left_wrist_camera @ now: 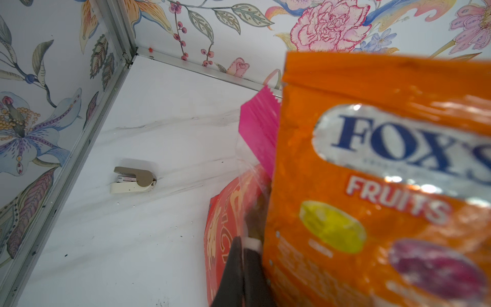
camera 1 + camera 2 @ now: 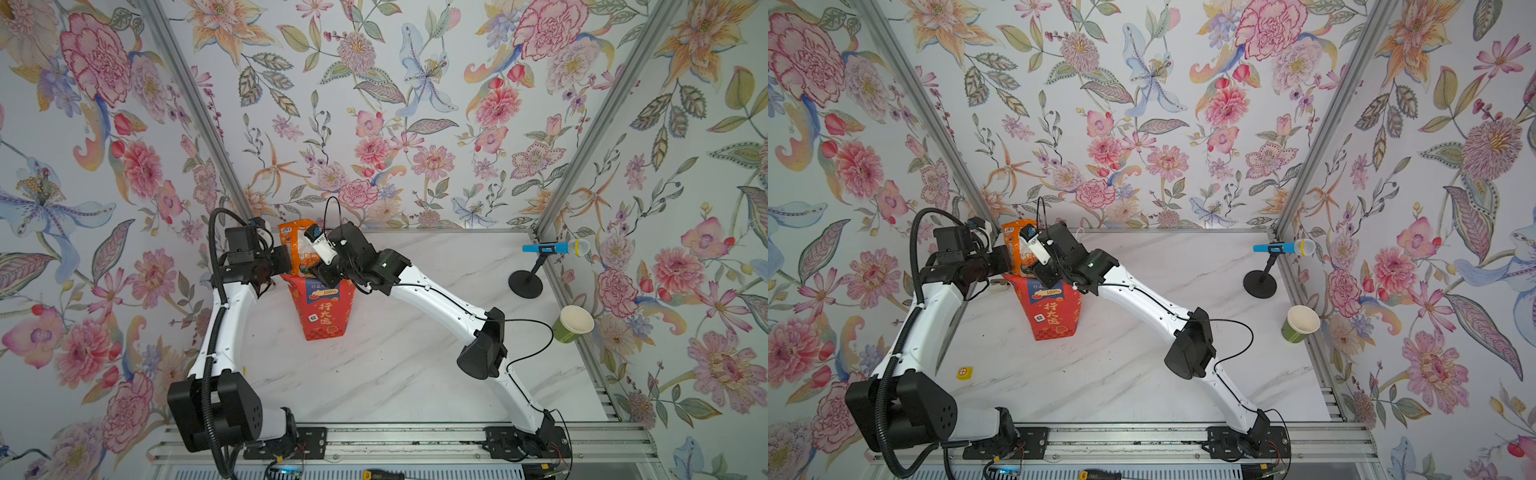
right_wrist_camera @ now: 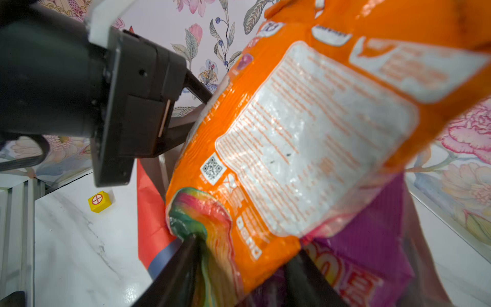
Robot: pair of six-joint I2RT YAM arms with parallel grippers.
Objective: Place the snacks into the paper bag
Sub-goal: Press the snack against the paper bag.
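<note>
Top views both show the orange snack packet (image 2: pixel 296 249) upright, half inside the paper bag (image 2: pixel 323 311) near the table's (image 2: pixel 415 353) far-left corner, with both arms bent over it. Left wrist: left gripper (image 1: pixel 240 265) pinched shut beside it. Right wrist: right gripper (image 3: pixel 244 247) clamps its lower end. The film is likely light and slippery, best held at seams.

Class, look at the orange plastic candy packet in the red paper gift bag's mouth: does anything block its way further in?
Probably. The right gripper holds the orange plastic candy packet in the red paper gift bag; a purple plastic packet lies beneath it and a magenta plastic packet beside it.
</note>
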